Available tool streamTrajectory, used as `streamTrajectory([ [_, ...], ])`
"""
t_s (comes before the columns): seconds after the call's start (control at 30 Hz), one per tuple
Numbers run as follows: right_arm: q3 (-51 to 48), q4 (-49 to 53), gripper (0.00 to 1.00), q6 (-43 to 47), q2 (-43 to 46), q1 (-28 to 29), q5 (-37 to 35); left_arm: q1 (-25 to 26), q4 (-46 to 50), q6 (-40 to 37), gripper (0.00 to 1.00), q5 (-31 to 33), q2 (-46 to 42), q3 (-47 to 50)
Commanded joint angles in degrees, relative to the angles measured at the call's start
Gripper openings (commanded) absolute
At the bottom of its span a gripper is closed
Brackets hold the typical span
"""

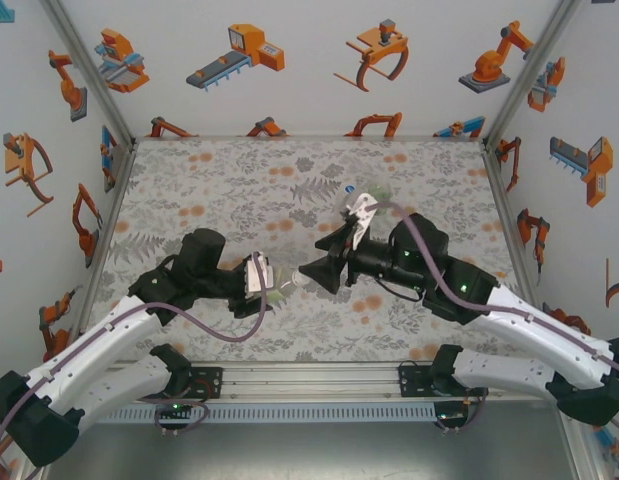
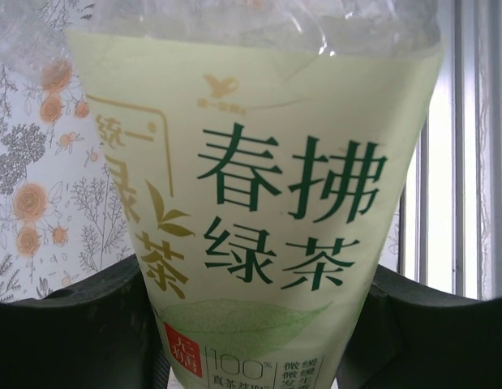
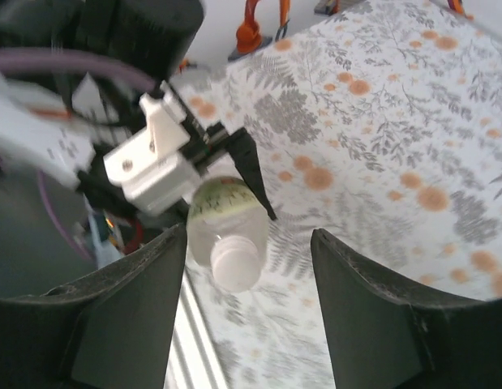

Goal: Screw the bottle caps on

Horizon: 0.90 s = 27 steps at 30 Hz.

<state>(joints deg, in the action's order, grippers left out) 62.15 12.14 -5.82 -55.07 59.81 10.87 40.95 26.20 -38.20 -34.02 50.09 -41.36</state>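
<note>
While the L gripper clamped a green-tea bottle sideways near the table's front-middle, the R gripper stood part-open, jaws flanking its whitish cap, not touching.

Left jaws clamped, right seemingly apart

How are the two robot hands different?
The left gripper is shut on the bottle; the right gripper is open, clear of the cap. Seen from above, the left gripper points right; the right gripper points left. Both have black fingers.
</note>
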Motion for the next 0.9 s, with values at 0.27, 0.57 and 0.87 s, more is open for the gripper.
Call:
streamTrajectory([
  [0.27, 12.82, 23.3, 0.6, 42.26, -7.9, -0.22, 20.85, 0.17, 1.03, -2.51, 0.0, -7.98, -1.26, -1.35],
  [0.57, 13.35, 22.1, 0.5, 42.57, -10.77, -0.22, 22.8, 0.19, 2.18, -2.83, 0.0, -9.89, -0.25, -2.0],
  [0.87, 12.56, 20.86, 0.36, 41.57, -11.53, -0.22, 23.28, 0.19, 2.28, -2.85, 0.0, -9.54, -0.78, -2.05],
])
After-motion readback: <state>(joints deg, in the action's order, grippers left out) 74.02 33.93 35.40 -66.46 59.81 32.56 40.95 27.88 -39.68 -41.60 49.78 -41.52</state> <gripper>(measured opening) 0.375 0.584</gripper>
